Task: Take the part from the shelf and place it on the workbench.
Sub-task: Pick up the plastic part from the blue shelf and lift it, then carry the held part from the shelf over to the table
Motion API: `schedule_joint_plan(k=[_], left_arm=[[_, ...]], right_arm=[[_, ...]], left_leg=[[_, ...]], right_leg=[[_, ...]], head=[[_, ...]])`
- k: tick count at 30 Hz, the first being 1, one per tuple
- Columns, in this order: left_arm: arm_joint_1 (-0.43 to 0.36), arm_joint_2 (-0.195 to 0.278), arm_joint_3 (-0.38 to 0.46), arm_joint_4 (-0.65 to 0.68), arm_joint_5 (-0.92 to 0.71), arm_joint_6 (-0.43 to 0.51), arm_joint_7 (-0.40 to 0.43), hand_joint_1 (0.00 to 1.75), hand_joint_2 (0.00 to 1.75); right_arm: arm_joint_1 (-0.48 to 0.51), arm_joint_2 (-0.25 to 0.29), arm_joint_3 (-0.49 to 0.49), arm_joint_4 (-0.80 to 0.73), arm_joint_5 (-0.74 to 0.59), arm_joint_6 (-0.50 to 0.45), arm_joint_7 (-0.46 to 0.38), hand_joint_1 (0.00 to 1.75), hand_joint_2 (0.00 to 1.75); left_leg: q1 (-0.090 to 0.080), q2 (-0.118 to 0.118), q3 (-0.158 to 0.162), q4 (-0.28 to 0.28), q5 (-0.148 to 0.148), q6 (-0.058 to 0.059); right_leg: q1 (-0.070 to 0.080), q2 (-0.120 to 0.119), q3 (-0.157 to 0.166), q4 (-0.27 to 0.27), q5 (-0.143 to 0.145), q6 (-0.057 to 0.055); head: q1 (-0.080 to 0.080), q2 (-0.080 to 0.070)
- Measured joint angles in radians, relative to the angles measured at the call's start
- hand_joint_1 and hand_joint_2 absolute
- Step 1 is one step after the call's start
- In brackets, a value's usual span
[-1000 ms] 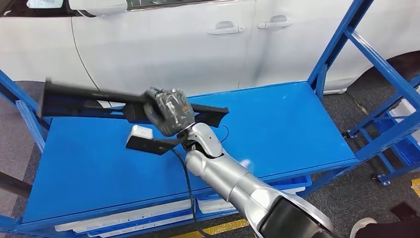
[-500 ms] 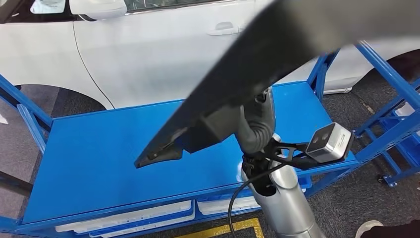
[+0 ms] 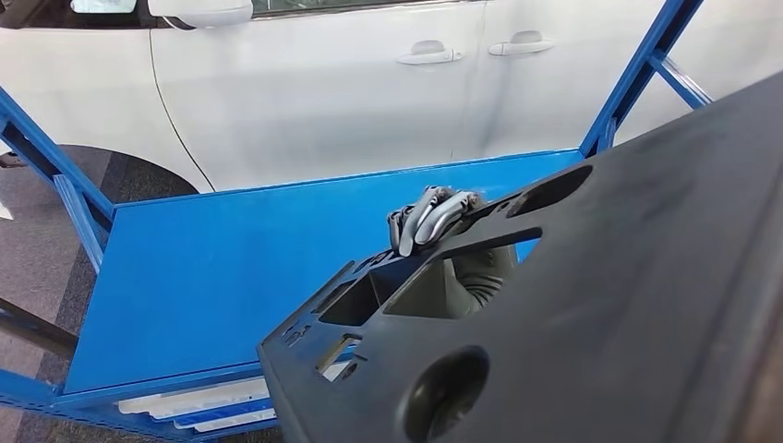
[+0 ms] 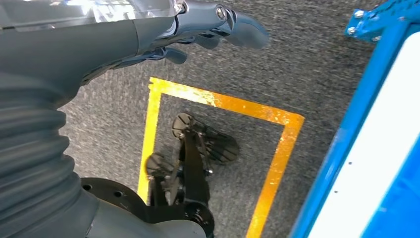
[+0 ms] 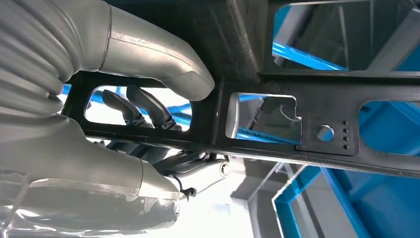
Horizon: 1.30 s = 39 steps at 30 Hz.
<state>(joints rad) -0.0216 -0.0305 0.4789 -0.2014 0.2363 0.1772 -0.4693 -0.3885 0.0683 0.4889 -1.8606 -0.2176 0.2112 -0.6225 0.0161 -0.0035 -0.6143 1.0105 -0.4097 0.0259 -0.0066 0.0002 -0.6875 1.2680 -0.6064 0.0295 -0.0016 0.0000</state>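
up close, black part (image 3: pixel 591 314) in right robot hand (image 3: pixel 434 220) above blue shelf (image 3: pixel 231 268)

A white car (image 3: pixel 305 101) stood behind the rack, its side taking up the far part of the head view. Two white door handles (image 3: pixel 429 53) sat near each other along its doors, a white side mirror (image 3: pixel 199 11) jutted out at the upper left, and a dark wheel arch (image 3: pixel 129 171) showed low on the left. The floor was dark grey speckled carpet (image 4: pixel 307 64). In the left wrist view a yellow painted line (image 4: pixel 223 101) marked out a box on that carpet, beside a blue metal frame edge. White trays (image 3: pixel 198 406) lay on the tier below the blue surface.
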Motion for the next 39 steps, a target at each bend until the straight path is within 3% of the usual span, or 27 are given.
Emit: schedule_joint_plan(k=[1,2,4,6,7,10,11,12,14,15,16,17,18,20,22,24,26,28,30,31,32,33,34,36,37,39], left_arm=[[0.0,-0.001,0.0,0.0,-0.003,0.0,0.0,0.0,1.75],[0.0,-0.001,0.001,0.0,-0.005,0.0,0.0,0.0,1.75],[0.0,-0.003,0.001,0.0,-0.009,-0.002,0.0,0.0,1.75],[-0.001,-0.004,0.001,0.0,-0.014,-0.005,0.0,0.0,1.75],[-0.001,-0.004,0.001,0.0,-0.016,-0.006,0.0,0.0,1.75],[0.002,-0.006,0.002,0.0,-0.017,-0.005,-0.001,0.0,1.75],[0.004,-0.006,0.004,0.0,-0.017,-0.003,-0.001,0.0,1.75],[0.005,-0.008,0.006,0.0,-0.017,-0.001,-0.002,0.0,1.75],[0.005,-0.011,0.009,0.0,-0.017,0.001,-0.003,0.0,1.75],[0.005,-0.012,0.011,0.0,-0.017,0.001,-0.004,0.0,1.75],[0.004,-0.012,0.013,0.0,-0.018,0.001,-0.005,0.0,1.75],[0.004,-0.013,0.015,0.0,-0.018,0.0,-0.005,0.0,1.75],[0.004,-0.013,0.016,0.0,-0.019,-0.002,-0.006,0.0,1.75],[0.002,-0.012,0.018,-0.001,-0.021,-0.006,-0.006,0.0,1.75],[-0.001,-0.012,0.018,-0.002,-0.022,-0.008,-0.006,0.0,1.75],[-0.002,-0.012,0.019,-0.002,-0.023,-0.007,-0.006,0.0,1.75],[-0.001,-0.015,0.021,-0.002,-0.02,-0.004,-0.007,0.0,1.75],[0.0,-0.019,0.024,-0.002,-0.018,0.0,-0.009,0.0,1.75],[0.001,-0.022,0.027,-0.002,-0.016,0.002,-0.011,0.0,1.75],[0.002,-0.023,0.028,-0.002,-0.016,0.002,-0.012,0.0,1.75],[0.002,-0.025,0.03,-0.002,-0.016,0.002,-0.013,0.0,1.75],[0.003,-0.026,0.032,-0.002,-0.016,0.002,-0.013,0.0,1.75],[0.003,-0.028,0.034,-0.002,-0.016,0.002,-0.013,0.0,1.75],[0.003,-0.029,0.037,-0.002,-0.018,0.0,-0.013,0.0,1.75],[0.003,-0.029,0.039,-0.002,-0.019,-0.001,-0.013,0.0,1.75],[0.003,-0.029,0.042,-0.002,-0.021,-0.002,-0.013,0.0,1.75]], right_arm=[[-0.002,-0.005,0.002,0.0,-0.006,0.006,0.003,1.75,1.75],[-0.006,-0.01,0.003,0.0,-0.014,0.011,0.006,1.75,1.75],[-0.019,-0.018,0.006,0.0,-0.03,0.021,0.009,1.75,1.75],[-0.034,-0.029,0.008,0.002,-0.049,0.028,0.007,1.75,1.75],[-0.04,-0.036,0.01,0.004,-0.06,0.033,0.003,1.75,1.75],[-0.052,-0.059,0.014,0.016,-0.091,0.054,-0.015,1.75,1.75],[-0.056,-0.065,0.017,0.023,-0.098,0.062,-0.022,1.75,1.75],[-0.061,-0.07,0.02,0.03,-0.104,0.069,-0.029,1.75,1.75],[-0.07,-0.076,0.025,0.043,-0.115,0.076,-0.034,1.75,1.75],[-0.074,-0.078,0.027,0.047,-0.121,0.076,-0.031,1.75,1.75],[-0.079,-0.08,0.03,0.05,-0.127,0.074,-0.026,1.75,1.75],[-0.084,-0.08,0.033,0.053,-0.132,0.072,-0.02,1.75,1.75],[-0.088,-0.081,0.036,0.054,-0.135,0.071,-0.014,1.75,1.75],[-0.095,-0.081,0.04,0.055,-0.139,0.07,-0.007,1.75,1.75],[-0.098,-0.082,0.044,0.055,-0.14,0.071,-0.005,1.75,1.75],[-0.097,-0.082,0.05,0.056,-0.141,0.076,-0.004,1.75,1.75],[-0.095,-0.083,0.056,0.058,-0.141,0.085,-0.005,1.75,1.75],[-0.093,-0.084,0.06,0.062,-0.139,0.095,-0.008,1.75,1.75],[-0.091,-0.085,0.064,0.069,-0.138,0.1,-0.011,1.75,1.75],[-0.09,-0.086,0.066,0.073,-0.137,0.102,-0.012,1.75,1.75],[-0.09,-0.086,0.068,0.077,-0.136,0.104,-0.013,1.75,1.75],[-0.091,-0.086,0.07,0.081,-0.136,0.107,-0.013,1.75,1.75],[-0.095,-0.087,0.071,0.084,-0.138,0.109,-0.013,1.75,1.75],[-0.108,-0.088,0.074,0.091,-0.145,0.111,-0.011,1.75,1.75],[-0.114,-0.09,0.075,0.094,-0.15,0.111,-0.01,1.75,1.75],[-0.122,-0.097,0.077,0.1,-0.161,0.11,-0.011,1.75,1.75]], left_leg=[[0.0,0.0,-0.011,0.002,0.007,-0.001],[0.0,0.0,-0.023,0.004,0.015,-0.002],[0.0,-0.001,-0.042,0.009,0.029,-0.008],[-0.002,-0.003,-0.052,0.009,0.045,-0.018],[-0.002,-0.003,-0.053,0.006,0.053,-0.024],[0.0,-0.004,-0.059,-0.004,0.072,-0.041],[0.0,-0.004,-0.067,0.009,0.051,-0.045],[0.001,-0.004,-0.08,0.043,0.01,-0.047],[0.003,-0.003,-0.112,0.166,-0.099,-0.05],[0.004,-0.003,-0.123,0.231,-0.133,-0.051],[0.004,-0.003,-0.122,0.276,-0.144,-0.052],[0.004,-0.003,-0.106,0.289,-0.132,-0.052],[0.003,-0.003,-0.072,0.267,-0.107,-0.05],[0.0,-0.002,0.036,0.139,-0.081,-0.041],[-0.006,-0.002,0.115,0.02,-0.099,-0.032],[-0.01,-0.003,0.125,-0.015,-0.104,-0.024],[-0.007,0.001,0.111,-0.02,-0.084,-0.012],[-0.004,0.006,0.09,-0.023,-0.059,-0.002],[-0.005,0.008,0.058,-0.021,-0.036,0.002],[-0.006,0.008,0.041,-0.018,-0.024,0.001],[-0.005,0.008,0.024,-0.016,-0.013,0.0],[-0.005,0.008,0.007,-0.012,-0.003,-0.003],[-0.005,0.007,-0.009,-0.007,0.007,-0.006],[-0.007,0.006,-0.032,0.002,0.024,-0.015],[-0.007,0.006,-0.038,0.003,0.032,-0.021],[-0.006,0.005,-0.04,-0.003,0.052,-0.033]], right_leg=[[-0.001,0.0,0.002,0.025,-0.007,0.001],[-0.003,0.0,0.023,0.012,0.003,0.001],[-0.004,0.0,0.115,-0.109,0.048,-0.004],[0.001,0.001,0.196,-0.23,0.07,-0.012],[0.004,0.001,0.213,-0.261,0.071,-0.017],[0.006,-0.001,0.199,-0.276,0.094,-0.035],[0.004,-0.003,0.189,-0.279,0.107,-0.042],[0.002,-0.004,0.176,-0.282,0.121,-0.049],[0.003,-0.006,0.148,-0.282,0.145,-0.057],[0.005,-0.006,0.133,-0.281,0.156,-0.058],[0.007,-0.007,0.117,-0.278,0.167,-0.058],[0.009,-0.007,0.101,-0.275,0.177,-0.057],[0.01,-0.008,0.086,-0.271,0.185,-0.056],[0.013,-0.008,0.062,-0.262,0.201,-0.051],[0.014,-0.009,0.05,-0.257,0.215,-0.042],[0.012,-0.012,0.045,-0.258,0.231,-0.029],[0.009,-0.009,0.034,-0.247,0.218,-0.018],[0.003,-0.005,0.005,-0.174,0.138,-0.008],[-0.002,-0.005,-0.03,-0.044,0.049,0.001],[-0.004,-0.005,-0.037,0.007,0.035,0.005],[-0.006,-0.005,-0.029,0.03,0.045,0.007],[-0.008,-0.005,-0.004,0.017,0.071,0.008],[-0.009,-0.005,0.04,-0.032,0.097,0.007],[-0.008,-0.003,0.144,-0.173,0.102,-0.001],[-0.005,-0.002,0.178,-0.228,0.093,-0.007],[0.002,-0.001,0.191,-0.263,0.09,-0.022]], head=[[0.0,0.0],[0.0,0.0],[-0.001,0.0],[-0.005,0.0],[-0.009,0.0],[-0.018,0.0],[-0.021,0.0],[-0.026,0.0],[-0.035,0.0],[-0.038,0.0],[-0.038,0.0],[-0.038,0.0],[-0.038,0.0],[-0.038,0.0],[-0.037,0.0],[-0.037,0.0],[-0.037,0.0],[-0.035,0.0],[-0.033,0.0],[-0.033,0.0],[-0.033,0.0],[-0.033,0.0],[-0.033,0.0],[-0.034,0.0],[-0.033,0.0],[-0.028,0.0]])
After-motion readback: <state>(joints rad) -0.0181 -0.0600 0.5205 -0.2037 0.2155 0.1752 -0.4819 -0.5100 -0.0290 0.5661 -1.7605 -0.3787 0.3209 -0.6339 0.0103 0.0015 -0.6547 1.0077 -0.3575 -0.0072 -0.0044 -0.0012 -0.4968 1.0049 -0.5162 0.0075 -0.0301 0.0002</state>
